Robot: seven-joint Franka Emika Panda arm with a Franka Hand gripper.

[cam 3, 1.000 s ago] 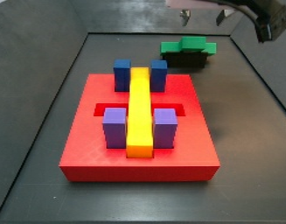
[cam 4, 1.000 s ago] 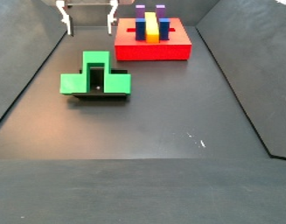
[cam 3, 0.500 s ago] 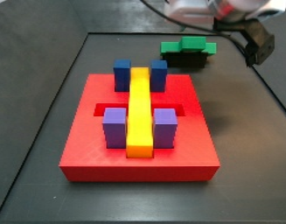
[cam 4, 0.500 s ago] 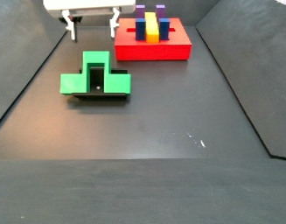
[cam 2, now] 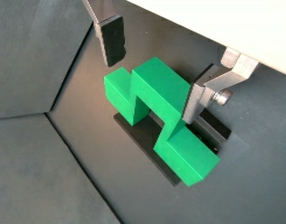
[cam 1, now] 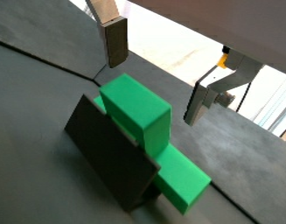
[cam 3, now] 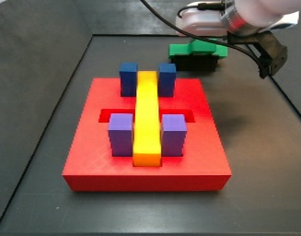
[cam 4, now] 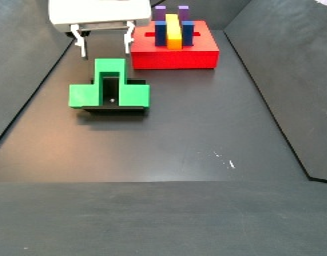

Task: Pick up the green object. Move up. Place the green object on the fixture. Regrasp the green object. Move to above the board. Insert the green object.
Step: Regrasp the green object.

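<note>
You're seeing the board (cam 3: 146,161) lying w/ yellow bar (cam 3: 146,115) in its recess; no labels showing anywhere. The fixture (cam 4: 112,108) is sitting well apart, carrying the green object (cam 4: 110,88). The gripper (cam 4: 103,40) is hanging just above it, jaws spread wide, holding nothing.

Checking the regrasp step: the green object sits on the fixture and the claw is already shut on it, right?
Not quite. The green object sits on the fixture, but the claw is open above it, fingers apart and not touching, as both wrist views show.
</note>
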